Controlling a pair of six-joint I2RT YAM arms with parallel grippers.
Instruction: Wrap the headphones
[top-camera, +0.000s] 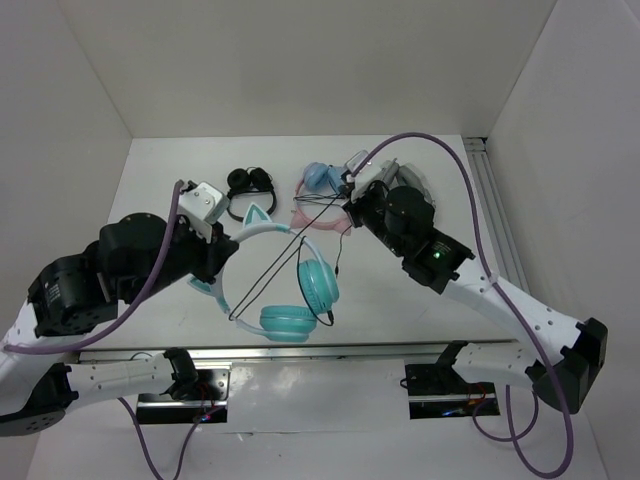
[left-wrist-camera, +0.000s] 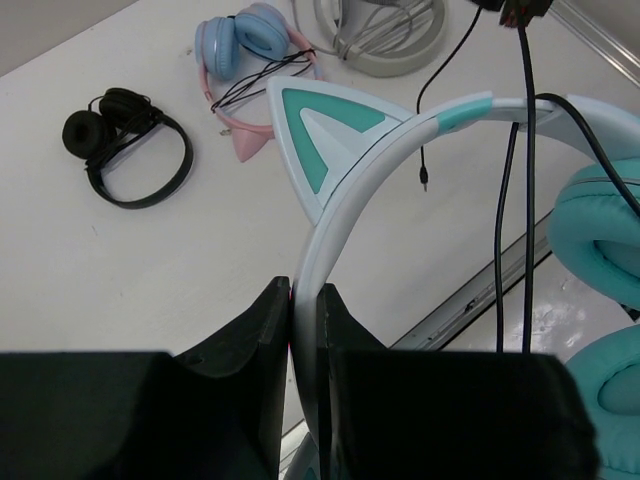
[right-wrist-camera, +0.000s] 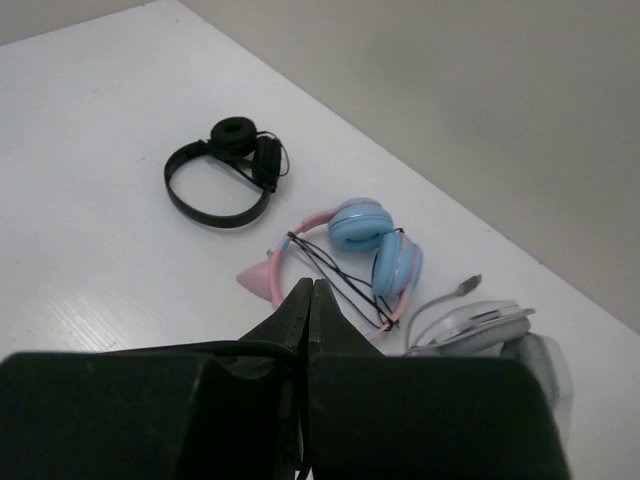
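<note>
Left gripper (left-wrist-camera: 305, 312): jaws clamped on the pale blue-white headband (left-wrist-camera: 400, 150) of the teal over-ear headphones (top-camera: 300, 290), just below 1 teal cat ear (left-wrist-camera: 325, 130). The headphones are at the near centre of the white table (top-camera: 400, 290), right of the left gripper. The 2 teal cups (top-camera: 318, 283) are on the side toward the near edge, and the headband arches toward the far side.

Right gripper (right-wrist-camera: 312, 305): jaws together, pinching the thin black cable (top-camera: 265, 280). It is on the far-right side of the headphones, above the table. Cable strands run straight from it, diagonally across the headband, to the near-left side of the headphones. The loose plug end (left-wrist-camera: 425, 183) hangs free.

Far side of the table, 3 other pairs:
- Small black on-ear headphones (top-camera: 248, 190), left.
- Pink cat-ear pair with light blue cups (top-camera: 318, 190), centre, own cable wound round it.
- Grey-white pair (right-wrist-camera: 480, 325), right, partly hidden by the right arm in the top view.

None of the 3 touches the teal pair.
</note>
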